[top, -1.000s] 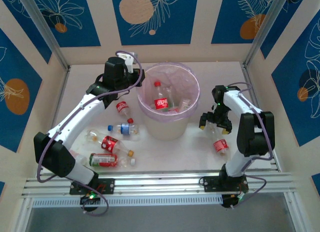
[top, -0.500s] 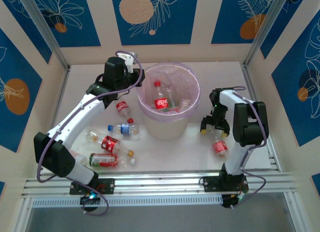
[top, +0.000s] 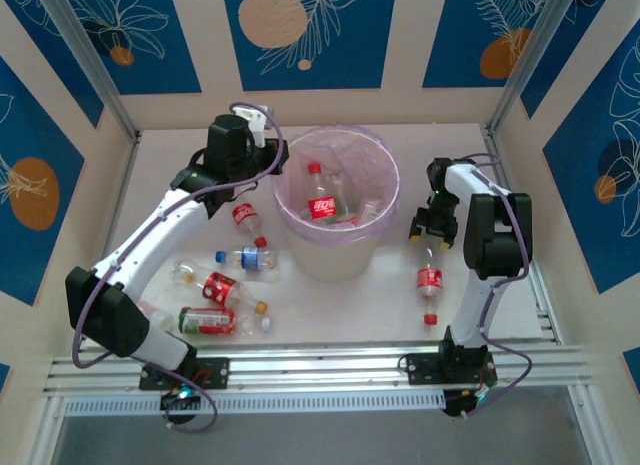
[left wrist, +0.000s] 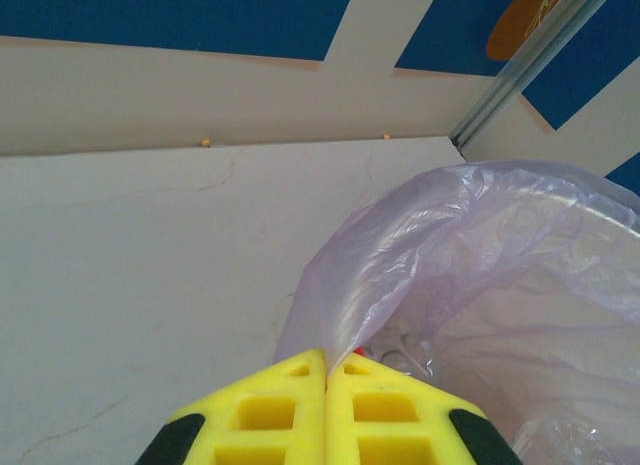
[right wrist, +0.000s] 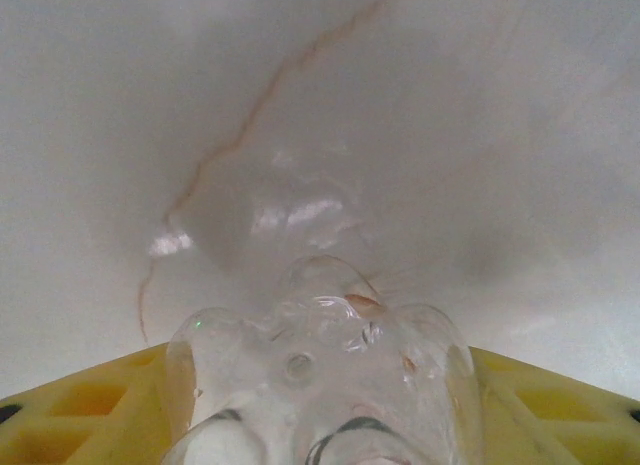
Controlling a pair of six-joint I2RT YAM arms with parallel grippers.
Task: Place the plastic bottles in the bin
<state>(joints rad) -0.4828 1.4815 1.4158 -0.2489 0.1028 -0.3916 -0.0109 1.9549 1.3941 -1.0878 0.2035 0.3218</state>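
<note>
**Right claw at the grasp.** The right claw stands over the base end of a red-labelled bottle. Its yellow pads flank the clear, lobed base on both sides and look to be touching it, but whether they already clamp it cannot be told. The bottle lies on the bench just right of the bin, with its red cap pointing toward the near edge. The bin stands to its left, at mid-bench toward the far edge, and holds several bottles in the bin. The left claw has its pads together at the bin's far-left rim, just where a fold of the liner comes down. Whether that fold is nipped between them cannot be told. More loose bottles lie toward the near-left corner. The step in hand is judged to be securing this bottle. The base is rounded, slick and thin-walled, so a hold at the very end could let it squirt out or droop. It would be safer to seat the pads further along the body, squeeze only until the wall gives slightly, lift well above the rim before swinging left, and release over the middle of the opening.
</note>
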